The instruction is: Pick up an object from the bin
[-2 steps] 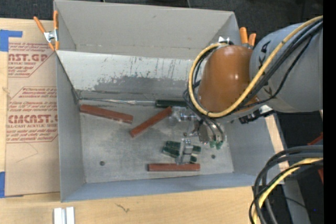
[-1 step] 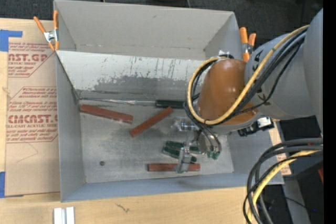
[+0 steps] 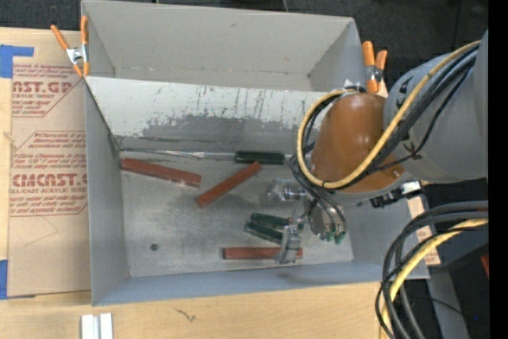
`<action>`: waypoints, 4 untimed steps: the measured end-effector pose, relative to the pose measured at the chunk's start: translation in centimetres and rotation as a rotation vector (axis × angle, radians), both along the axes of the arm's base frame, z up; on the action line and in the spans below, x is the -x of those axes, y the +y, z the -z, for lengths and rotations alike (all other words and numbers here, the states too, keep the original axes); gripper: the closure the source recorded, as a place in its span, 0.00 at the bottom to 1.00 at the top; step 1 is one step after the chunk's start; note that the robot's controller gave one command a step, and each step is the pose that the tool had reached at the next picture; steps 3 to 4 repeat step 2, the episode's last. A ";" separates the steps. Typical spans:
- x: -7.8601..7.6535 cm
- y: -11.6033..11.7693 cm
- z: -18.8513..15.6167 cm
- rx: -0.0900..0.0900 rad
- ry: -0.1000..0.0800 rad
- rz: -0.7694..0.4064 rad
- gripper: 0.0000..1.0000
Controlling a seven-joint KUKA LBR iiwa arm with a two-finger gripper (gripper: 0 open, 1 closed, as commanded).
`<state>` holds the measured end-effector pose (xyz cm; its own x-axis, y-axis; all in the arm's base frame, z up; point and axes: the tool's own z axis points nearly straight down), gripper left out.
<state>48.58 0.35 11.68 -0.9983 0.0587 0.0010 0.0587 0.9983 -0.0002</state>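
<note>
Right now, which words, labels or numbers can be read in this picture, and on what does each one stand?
"CAST.GP": large red print on the cardboard sheet left of the bin, upper part; its start is cut off.
"CAST.G": same sheet, lower down, large red print.
"CAST ACRYLIC SHE": small red line just under that, read with some doubt.
The other red lines on the sheet: too small to read.
On the bars and tools in the bin: no text.

pincer (image 3: pixel 290 244) | lower right of bin (image 3: pixel 214 52) | by green block (image 3: pixel 266 225), brown bar (image 3: pixel 250 253)
</note>
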 end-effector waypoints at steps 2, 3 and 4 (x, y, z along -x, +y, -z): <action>0.5 -0.1 4.5 -0.003 -0.003 0.078 1.00; 0.5 -0.1 4.5 -0.003 -0.003 0.078 1.00; 0.5 -0.1 4.5 -0.003 -0.003 0.078 1.00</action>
